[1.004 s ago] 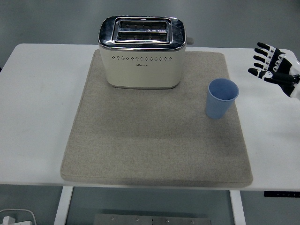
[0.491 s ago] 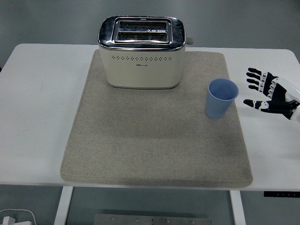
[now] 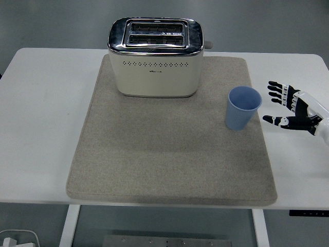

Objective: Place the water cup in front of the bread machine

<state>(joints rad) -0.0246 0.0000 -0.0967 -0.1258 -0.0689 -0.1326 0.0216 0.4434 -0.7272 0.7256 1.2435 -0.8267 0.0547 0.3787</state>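
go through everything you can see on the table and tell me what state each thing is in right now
water cup: upright, empty, on the mat's right side, not held.
bread machine: upright at the mat's far edge, slots empty.
mat: lying flat.
right hand: open, fingers spread, right of the cup, apart from it.

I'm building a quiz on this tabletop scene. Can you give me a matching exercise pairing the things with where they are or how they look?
Things:
1. cream two-slot toaster with chrome top
2. light blue plastic cup
3. beige felt mat
4. black-and-white right hand

States:
A. fingers spread, holding nothing, just right of the cup
B. upright and empty near the mat's right edge
C. standing at the mat's far edge
D. lying flat on the white table

Pairs: 1-C, 2-B, 3-D, 4-A
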